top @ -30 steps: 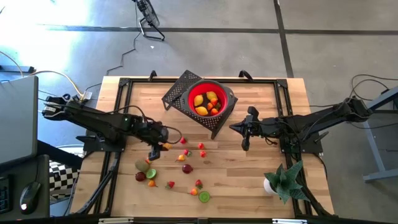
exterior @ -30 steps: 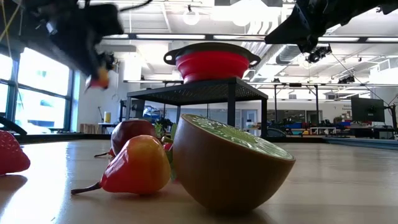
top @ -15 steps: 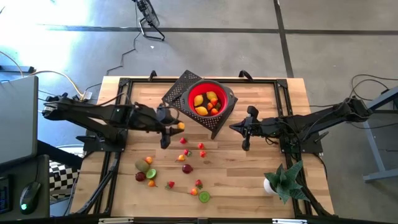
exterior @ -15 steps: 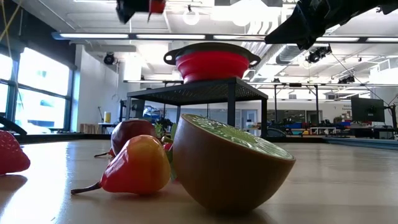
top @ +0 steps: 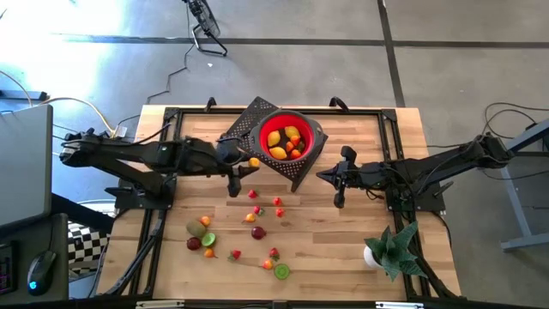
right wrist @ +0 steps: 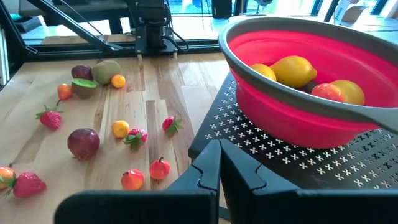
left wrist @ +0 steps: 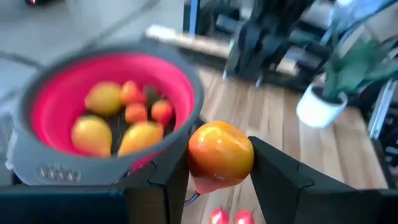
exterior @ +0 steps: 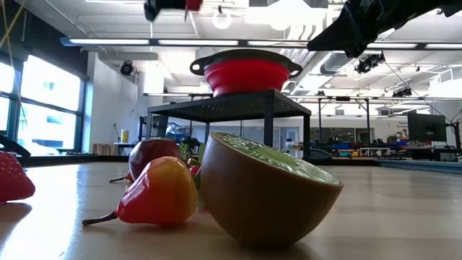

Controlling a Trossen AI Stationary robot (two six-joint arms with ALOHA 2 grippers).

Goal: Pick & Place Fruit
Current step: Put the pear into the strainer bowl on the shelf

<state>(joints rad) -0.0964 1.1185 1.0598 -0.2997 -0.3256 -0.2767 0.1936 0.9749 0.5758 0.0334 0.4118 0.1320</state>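
My left gripper (top: 247, 166) is shut on a small orange and red fruit (left wrist: 221, 155) just left of the red bowl (top: 286, 140), level with its rim. The bowl sits on a black perforated stand (top: 244, 124) and holds several yellow and orange fruits (left wrist: 106, 121). More small fruits (top: 256, 219) lie loose on the wooden table. My right gripper (top: 322, 177) hangs shut and bare to the right of the stand; its fingers (right wrist: 214, 163) point at the stand. In the low view, only the underside of my left gripper (exterior: 172, 6) shows at the top edge. My left gripper pinches the fruit by its two opposite sides (left wrist: 195, 157) between its two fingers (left wrist: 171, 180). The fingers come from the table's left, slanting a little downward. The fruit is lifted clear of the table, its thin stem (left wrist: 198, 194) pointing down.
A spiky green plant in a white pot (top: 388, 249) stands near the table's front right corner. A halved green fruit (exterior: 271, 191) and a red-yellow fruit (exterior: 159, 193) lie close to the low camera. A black frame (top: 171, 116) runs along the table's edges.
My left gripper has risen from the loose fruits with the orange fruit and gone toward the far right, up to the bowl's left rim. It has tipped from pointing steeply down to nearly level. The fruit is now lifted clear.
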